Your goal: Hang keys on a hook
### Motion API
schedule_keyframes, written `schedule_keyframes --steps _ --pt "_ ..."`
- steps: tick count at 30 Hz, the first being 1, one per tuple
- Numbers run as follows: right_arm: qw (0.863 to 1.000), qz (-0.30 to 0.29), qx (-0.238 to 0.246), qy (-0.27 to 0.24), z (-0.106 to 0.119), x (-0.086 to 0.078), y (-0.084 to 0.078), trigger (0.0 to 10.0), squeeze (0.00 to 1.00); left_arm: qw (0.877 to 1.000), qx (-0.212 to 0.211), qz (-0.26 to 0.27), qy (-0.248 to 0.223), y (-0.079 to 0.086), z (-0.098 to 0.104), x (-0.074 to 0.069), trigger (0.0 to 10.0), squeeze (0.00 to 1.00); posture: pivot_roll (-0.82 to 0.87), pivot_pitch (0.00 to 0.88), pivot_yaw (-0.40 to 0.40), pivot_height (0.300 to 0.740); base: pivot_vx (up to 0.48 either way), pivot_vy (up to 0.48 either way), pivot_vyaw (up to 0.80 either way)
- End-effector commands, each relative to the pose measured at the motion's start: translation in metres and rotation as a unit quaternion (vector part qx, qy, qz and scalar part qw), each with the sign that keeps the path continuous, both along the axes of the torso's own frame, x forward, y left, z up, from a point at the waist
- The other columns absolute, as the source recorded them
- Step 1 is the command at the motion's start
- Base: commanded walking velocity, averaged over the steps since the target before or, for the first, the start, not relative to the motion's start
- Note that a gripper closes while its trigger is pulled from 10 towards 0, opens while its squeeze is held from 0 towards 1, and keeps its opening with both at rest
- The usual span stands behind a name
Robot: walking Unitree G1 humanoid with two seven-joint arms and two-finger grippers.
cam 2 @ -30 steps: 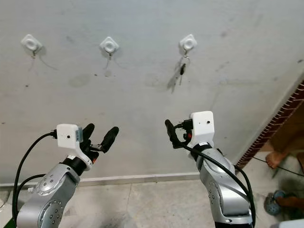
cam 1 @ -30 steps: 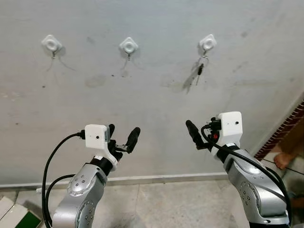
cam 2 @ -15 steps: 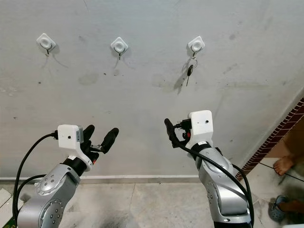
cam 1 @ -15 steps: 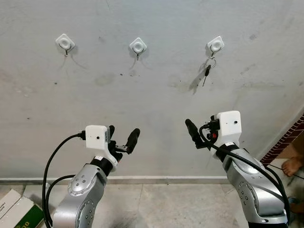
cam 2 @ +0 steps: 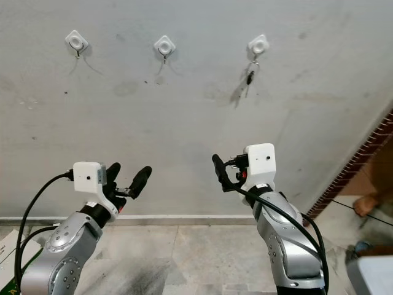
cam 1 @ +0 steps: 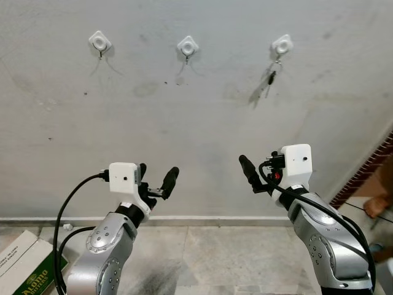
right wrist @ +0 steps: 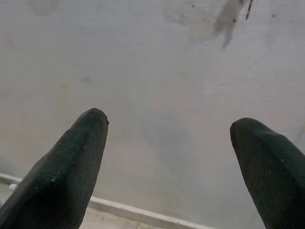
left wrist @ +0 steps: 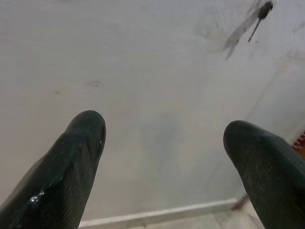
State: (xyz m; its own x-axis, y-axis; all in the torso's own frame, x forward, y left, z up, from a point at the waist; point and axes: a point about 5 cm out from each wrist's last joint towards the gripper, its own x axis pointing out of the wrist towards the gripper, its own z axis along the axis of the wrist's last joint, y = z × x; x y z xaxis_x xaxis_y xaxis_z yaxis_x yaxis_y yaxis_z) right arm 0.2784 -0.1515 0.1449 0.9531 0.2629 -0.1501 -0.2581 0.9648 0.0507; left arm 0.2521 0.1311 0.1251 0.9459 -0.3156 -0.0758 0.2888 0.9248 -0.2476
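Note:
Three white hooks sit in a row high on the grey wall: a left hook, a middle hook and a right hook. A dark key set hangs from the right hook, casting a shadow; it also appears small in the left wrist view. Both arms are raised in front of the wall, well below the hooks. My left gripper is open with nothing between its fingers. My right gripper is open too, its fingers spread wide with nothing between them.
A cardboard box with a green label lies on the tiled floor at the lower left. A white skirting runs along the wall's foot. A red brick edge and a person's foot are at the right.
The whole picture has shifted, with the hooks sliding right and more floor and box showing, so the camera moved. Both grippers keep the same open pose; the keys stay on the right hook.

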Motion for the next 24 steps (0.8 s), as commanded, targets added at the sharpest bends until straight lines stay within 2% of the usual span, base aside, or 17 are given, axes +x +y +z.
schedule_keyframes --steps 1,18,24 --pt "1.000 0.002 -0.002 -0.003 0.0030 0.0000 -0.0007 10.0 0.00 1.000 0.003 0.000 0.009 -0.0019 -0.0026 -0.0016 10.0 0.00 0.00 0.000 0.018 0.740 -0.289 0.000 0.00" --pt "1.000 0.002 -0.004 -0.005 0.0047 0.0032 -0.0006 10.0 0.00 1.000 0.003 0.002 0.007 -0.0004 -0.0005 0.0009 10.0 0.00 0.01 0.000 0.008 0.740 -0.286 0.000 0.00" --pt "1.000 -0.009 -0.002 -0.010 0.0063 0.0054 -0.0055 10.0 0.00 1.000 0.007 -0.002 0.008 0.0016 -0.0006 0.0026 10.0 0.00 0.00 0.000 0.013 0.740 -0.213 0.000 0.00"
